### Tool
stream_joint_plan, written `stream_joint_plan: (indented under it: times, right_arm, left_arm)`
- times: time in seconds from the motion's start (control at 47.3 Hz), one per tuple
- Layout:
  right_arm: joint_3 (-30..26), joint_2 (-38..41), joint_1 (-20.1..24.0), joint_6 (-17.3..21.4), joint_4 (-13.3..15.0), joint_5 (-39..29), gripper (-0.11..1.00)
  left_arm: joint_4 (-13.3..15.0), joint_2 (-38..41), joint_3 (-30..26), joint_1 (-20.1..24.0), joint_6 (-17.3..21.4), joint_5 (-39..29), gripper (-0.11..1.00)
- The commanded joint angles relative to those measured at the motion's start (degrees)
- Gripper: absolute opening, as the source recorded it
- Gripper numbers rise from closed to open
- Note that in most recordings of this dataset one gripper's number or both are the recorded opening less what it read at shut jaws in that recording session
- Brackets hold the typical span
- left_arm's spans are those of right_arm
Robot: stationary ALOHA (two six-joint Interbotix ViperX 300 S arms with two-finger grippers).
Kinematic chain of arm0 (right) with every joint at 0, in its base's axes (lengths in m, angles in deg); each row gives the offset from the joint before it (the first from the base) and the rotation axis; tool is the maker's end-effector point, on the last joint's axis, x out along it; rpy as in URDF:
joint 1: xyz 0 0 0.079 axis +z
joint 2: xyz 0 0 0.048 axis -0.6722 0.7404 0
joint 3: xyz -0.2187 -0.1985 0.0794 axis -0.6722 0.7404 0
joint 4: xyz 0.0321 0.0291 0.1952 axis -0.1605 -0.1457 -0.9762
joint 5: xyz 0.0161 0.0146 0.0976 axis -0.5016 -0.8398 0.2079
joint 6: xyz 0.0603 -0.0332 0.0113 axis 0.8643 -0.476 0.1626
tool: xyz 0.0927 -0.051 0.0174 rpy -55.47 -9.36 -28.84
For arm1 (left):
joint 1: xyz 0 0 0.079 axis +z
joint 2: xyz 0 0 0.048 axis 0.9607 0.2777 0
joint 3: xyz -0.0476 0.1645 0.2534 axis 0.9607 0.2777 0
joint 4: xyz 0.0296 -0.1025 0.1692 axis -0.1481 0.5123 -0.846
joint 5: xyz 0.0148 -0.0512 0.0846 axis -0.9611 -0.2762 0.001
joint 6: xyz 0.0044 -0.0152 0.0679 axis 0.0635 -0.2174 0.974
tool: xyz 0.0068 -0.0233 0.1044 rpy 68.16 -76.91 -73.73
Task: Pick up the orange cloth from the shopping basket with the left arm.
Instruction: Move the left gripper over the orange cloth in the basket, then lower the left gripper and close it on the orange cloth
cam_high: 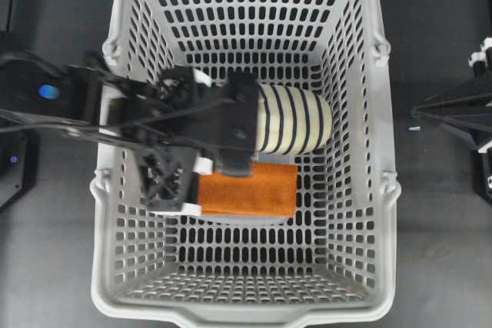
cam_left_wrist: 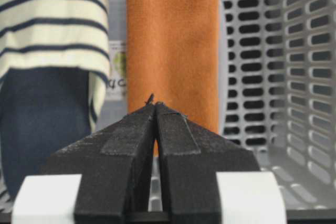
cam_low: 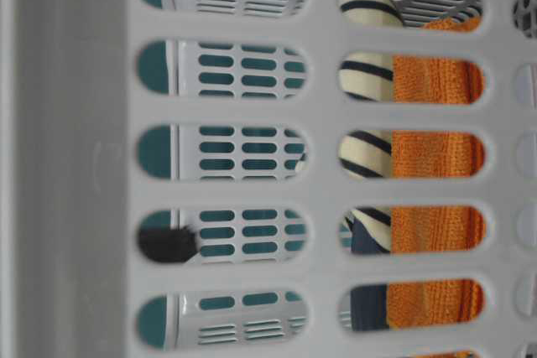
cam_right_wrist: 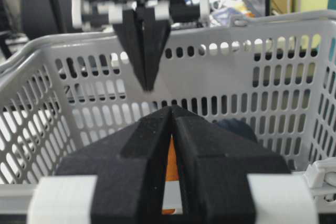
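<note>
Orange cloth (cam_high: 250,190) lies flat on a pale package in the shopping basket (cam_high: 384,190), centre frame in the overhead view, just below the striped slipper (cam_high: 296,119). Left gripper (cam_left_wrist: 156,106) hangs inside the basket with jaws pressed together, holding nothing — tips aimed at the cloth's near edge, likely lining up. It must open before any grasp. Right gripper (cam_right_wrist: 171,111), jaws together, waits outside the wall — clear of the work.

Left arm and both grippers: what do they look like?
The left arm is black with a boxy wrist, loose black cables and a blue light near its base. The left gripper has black, wedge-shaped, rough-textured fingers with white blocks at their bases. The right gripper has the same black wedges and white blocks.
</note>
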Motion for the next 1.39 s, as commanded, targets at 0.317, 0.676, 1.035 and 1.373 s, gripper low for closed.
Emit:
stream_joint_plan:
  times: [0.317, 0.676, 1.035, 1.373]
  right_arm:
    - [-0.7, -0.2, -0.1, -0.1, -0.2, 0.4, -0.01]
    - [-0.6, -0.3, -0.1, -0.1, -0.3, 0.3, -0.01]
    - [-0.3, -0.5, -0.3, -0.1, -0.3, 0.3, -0.01]
    - [-0.1, -0.5, -0.4, 0.0, -0.2, 0.3, -0.01]
  left_arm:
    - [-0.3, 6.1, -3.9, -1.1, -1.1, 0.1, 0.57]
    - [-0.2, 10.5, -3.9, -1.1, -1.3, 1.6, 0.89]
    - [-0.3, 14.5, 0.4, -1.1, -4.2, 7.6, 0.9]
    - [-0.3, 14.5, 4.0, -1.1, -4.4, 9.1, 0.89]
